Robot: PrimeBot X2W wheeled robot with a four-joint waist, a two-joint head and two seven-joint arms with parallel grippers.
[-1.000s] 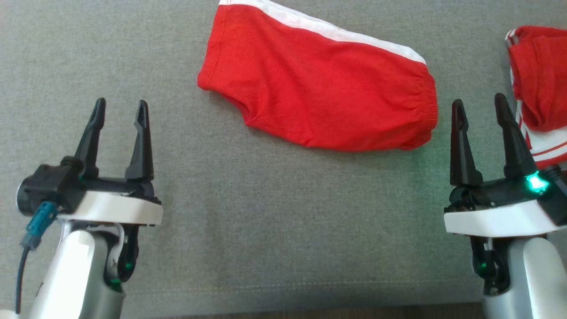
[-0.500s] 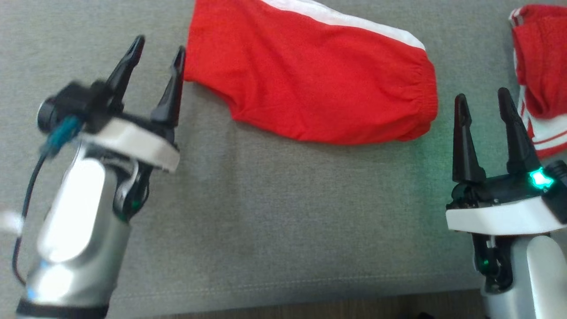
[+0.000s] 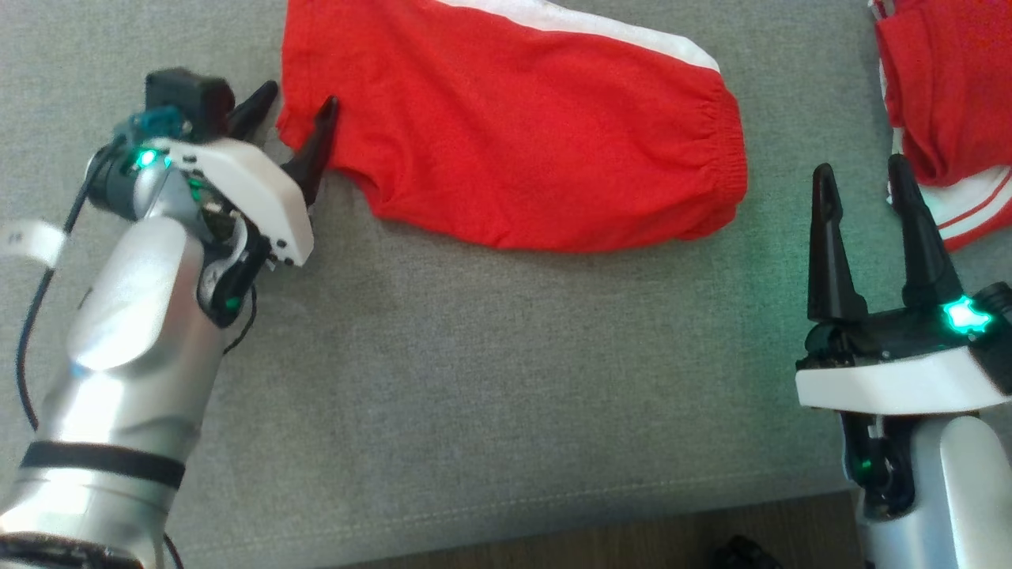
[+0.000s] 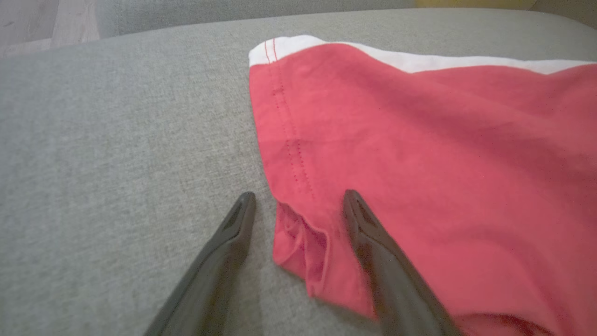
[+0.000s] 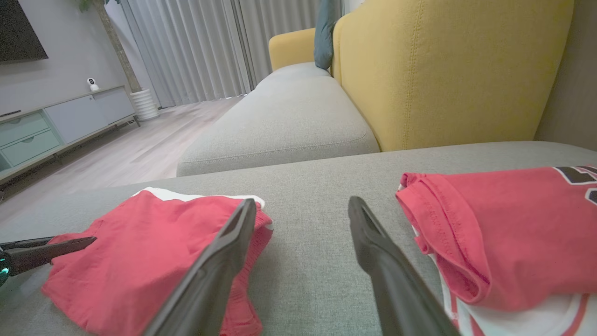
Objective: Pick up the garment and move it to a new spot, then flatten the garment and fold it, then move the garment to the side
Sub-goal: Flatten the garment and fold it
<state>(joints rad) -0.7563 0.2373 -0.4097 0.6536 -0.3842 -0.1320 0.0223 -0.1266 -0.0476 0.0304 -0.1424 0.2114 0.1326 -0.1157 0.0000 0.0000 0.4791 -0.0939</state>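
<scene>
Garment corner between left tool fingers

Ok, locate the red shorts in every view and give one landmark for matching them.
Head view: red shorts top centre, on the grey cushion.
Left wrist view: red shorts across the right half, hem corner between the fingers of the open left gripper.
Right wrist view: red shorts lower left.
Shared landmark: the white side stripe along their far edge.
</scene>
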